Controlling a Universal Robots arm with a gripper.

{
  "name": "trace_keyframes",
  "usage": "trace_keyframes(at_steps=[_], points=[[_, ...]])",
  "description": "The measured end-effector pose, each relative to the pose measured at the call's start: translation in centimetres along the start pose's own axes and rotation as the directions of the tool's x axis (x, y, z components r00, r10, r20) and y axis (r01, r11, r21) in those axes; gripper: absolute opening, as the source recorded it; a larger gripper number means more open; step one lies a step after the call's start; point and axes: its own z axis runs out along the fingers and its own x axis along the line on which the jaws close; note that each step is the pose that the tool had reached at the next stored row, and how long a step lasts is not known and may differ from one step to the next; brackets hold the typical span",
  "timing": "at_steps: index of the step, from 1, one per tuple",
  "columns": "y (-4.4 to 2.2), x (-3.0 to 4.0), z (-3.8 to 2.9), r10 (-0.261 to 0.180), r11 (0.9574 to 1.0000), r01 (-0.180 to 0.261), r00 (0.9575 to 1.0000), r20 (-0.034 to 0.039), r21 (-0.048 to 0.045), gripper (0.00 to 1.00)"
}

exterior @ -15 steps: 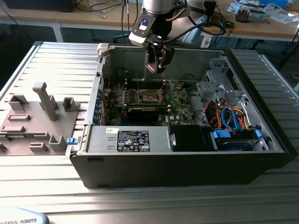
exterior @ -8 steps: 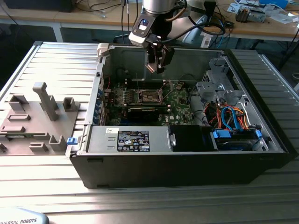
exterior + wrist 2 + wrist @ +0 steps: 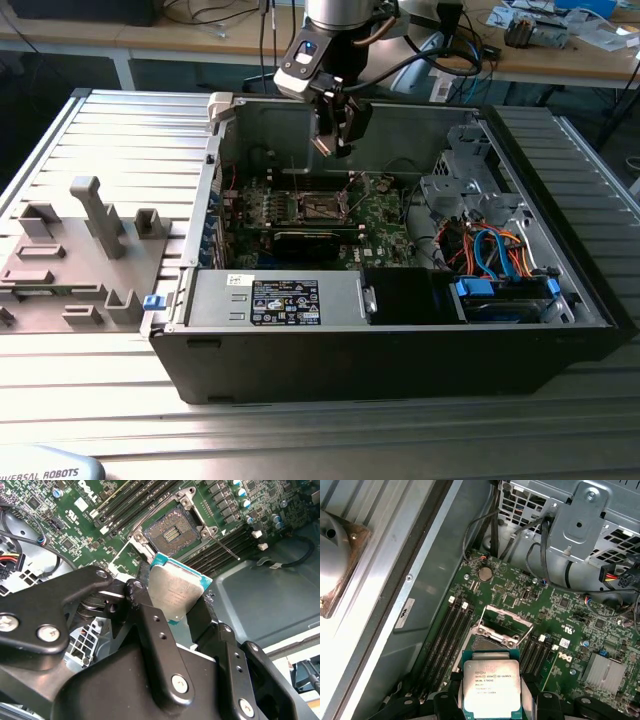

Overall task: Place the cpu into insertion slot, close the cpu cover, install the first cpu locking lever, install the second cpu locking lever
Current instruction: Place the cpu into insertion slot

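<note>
My gripper [image 3: 334, 138] hangs over the open computer case, shut on the cpu [image 3: 175, 591], a thin silvery square plate with a teal edge. In both wrist views the black fingers [image 3: 144, 611] clamp the cpu [image 3: 491, 687] by two opposite edges. Beneath it on the green motherboard lies the insertion slot [image 3: 171, 532], a dark square socket with a metal rim, uncovered. In the exterior view the insertion slot [image 3: 322, 207] lies below the gripper, with a clear gap between them. The cpu cover [image 3: 504, 621] stands swung up, and two thin locking levers [image 3: 223, 545] stick out beside the socket.
Black memory slots [image 3: 451, 632] flank the socket. A grey drive cage [image 3: 462, 180] with orange and blue cables fills the case at the exterior view's right. A power supply [image 3: 275, 300] sits along the near wall. Grey fixtures [image 3: 100, 215] stand on the table at the exterior view's left.
</note>
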Motion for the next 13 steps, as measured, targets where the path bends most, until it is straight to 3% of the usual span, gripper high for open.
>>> trace_keyframes(at_steps=[13], points=[[0.00,0.00,0.00,0.012,0.9999,-0.012,0.9999,0.0010,-0.0002,0.54]])
